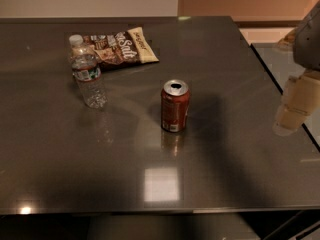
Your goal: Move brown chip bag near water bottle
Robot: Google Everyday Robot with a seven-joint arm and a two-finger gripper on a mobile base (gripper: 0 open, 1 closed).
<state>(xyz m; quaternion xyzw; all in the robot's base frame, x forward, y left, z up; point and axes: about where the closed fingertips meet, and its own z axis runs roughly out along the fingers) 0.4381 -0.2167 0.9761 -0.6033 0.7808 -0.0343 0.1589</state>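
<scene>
Tool (289,121): at the right edge of the view, hanging over the right rim of the tabletop (225,174), well clear of all three items. Cream-coloured, pointing down and slightly left. Open or closed: open. Nothing seen in its hold.

Arm (307,39): grey link enters from the upper right corner and drops steeply to the tool; only this last stretch is in view.

Nearest item to the tool: red can (175,106), to its left, upright, top opened, alone near mid-tabletop. It stands roughly between the tool and the other two items, a little nearer the camera than the direct line.

Further left, past the can: bottle (88,71), upright, white cap on, green-and-white label.

Second nearest to the tool: bag (120,47), lying flat just behind the bottle, cream end turned toward the tool's side. The bottle overlaps the bag's left end in the view; contact cannot be told.

Behind the tool, past the tabletop rim: a paler second surface (285,64).
</scene>
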